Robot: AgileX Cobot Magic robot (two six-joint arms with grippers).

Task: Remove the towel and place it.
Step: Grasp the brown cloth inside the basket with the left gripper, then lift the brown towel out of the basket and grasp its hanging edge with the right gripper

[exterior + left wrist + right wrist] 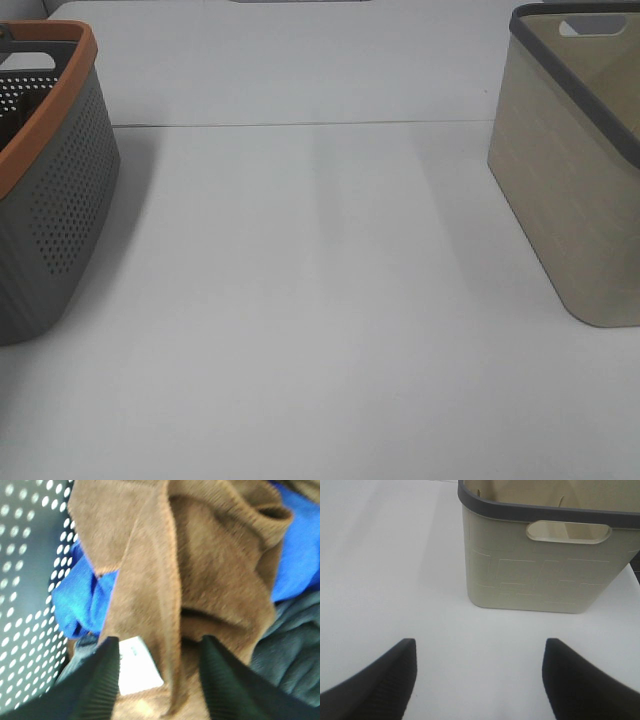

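The dark brown towel [210, 570] lies crumpled inside the grey perforated basket [25, 580], on top of other cloths. Its small white label [137, 665] shows near the hem. My left gripper [160, 639] is down in the basket, open, with its two black fingers on either side of a fold of the towel next to the label. My right gripper [480, 642] is open and empty above the white table, facing the beige basket [540, 575]. Neither gripper shows in the exterior high view.
The grey basket with an orange rim [50, 200] stands at the table's left edge, and the beige basket with a grey rim [580, 170] at the right. A blue cloth [80, 600] and a dark grey cloth [295, 645] lie under the towel.
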